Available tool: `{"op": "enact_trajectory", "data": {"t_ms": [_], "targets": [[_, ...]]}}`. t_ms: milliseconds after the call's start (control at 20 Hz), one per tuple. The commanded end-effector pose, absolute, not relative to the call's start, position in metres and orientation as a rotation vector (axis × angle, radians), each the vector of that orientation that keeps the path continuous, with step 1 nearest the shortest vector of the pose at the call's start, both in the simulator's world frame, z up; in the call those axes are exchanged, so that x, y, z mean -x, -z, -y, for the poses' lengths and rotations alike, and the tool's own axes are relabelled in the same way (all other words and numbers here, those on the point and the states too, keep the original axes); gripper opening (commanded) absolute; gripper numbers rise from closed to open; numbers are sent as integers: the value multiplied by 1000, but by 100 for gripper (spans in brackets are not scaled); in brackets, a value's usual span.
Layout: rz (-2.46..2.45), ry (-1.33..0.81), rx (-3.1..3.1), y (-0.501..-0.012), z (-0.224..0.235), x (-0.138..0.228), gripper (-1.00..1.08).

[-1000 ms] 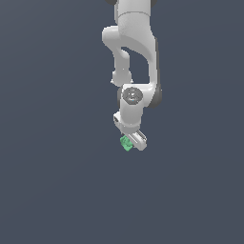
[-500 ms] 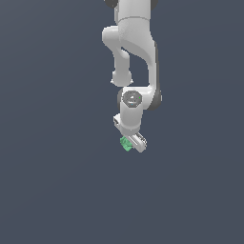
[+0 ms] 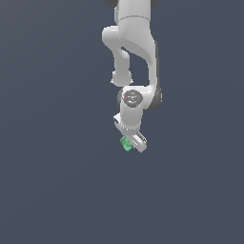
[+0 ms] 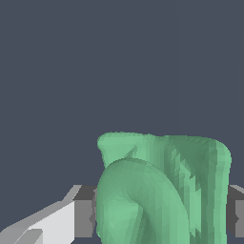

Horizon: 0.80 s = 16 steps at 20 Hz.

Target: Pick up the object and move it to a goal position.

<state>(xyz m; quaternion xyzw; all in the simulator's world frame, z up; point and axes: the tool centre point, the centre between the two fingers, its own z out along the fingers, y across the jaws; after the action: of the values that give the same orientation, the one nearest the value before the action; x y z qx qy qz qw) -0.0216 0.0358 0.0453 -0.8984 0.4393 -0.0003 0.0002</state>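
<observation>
Nearest the wrist camera, the small light-green, roughly cube-shaped faceted block [image 4: 162, 190] fills the lower middle of the wrist view; its surface is matte and built of coarse flat facets, with a raised, rounded ring-like ridge curving across the face turned toward the lens and a flatter, ribbed face beside it. On either side of the block a dark grey finger pad [image 4: 85, 218] presses against its flank, and the pale grey-white finger body runs outward from the pad on one side; the opposite pad shows only as a sliver at the picture's edge. The white two-fingered gripper [image 3: 129, 143] is thus pinched on the block, its jaws closed as far as the block's width allows. In the exterior view the block [image 3: 126, 143] appears as a small green spot at the gripper's tip, on the side toward the exterior view's left, much narrower than the hand that carries it. Above it rises the smooth, glossy white jointed robot arm [image 3: 136, 52], with a round grey joint cap at the wrist and dark bands at the elbow. Behind everything lies a uniform dark slate-grey background [image 3: 47, 190], with no bench edge or corner visible against which the block could be located.
</observation>
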Motion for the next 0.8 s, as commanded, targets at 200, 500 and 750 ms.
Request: {"op": "enact_trajectory", "data": {"t_ms": [200, 500, 750], "targets": [[-1379, 2, 2822, -66, -45, 22, -100], [-1380, 2, 2822, -108, -64, 25, -100], [-1381, 2, 2822, -157, -86, 27, -100]]}}
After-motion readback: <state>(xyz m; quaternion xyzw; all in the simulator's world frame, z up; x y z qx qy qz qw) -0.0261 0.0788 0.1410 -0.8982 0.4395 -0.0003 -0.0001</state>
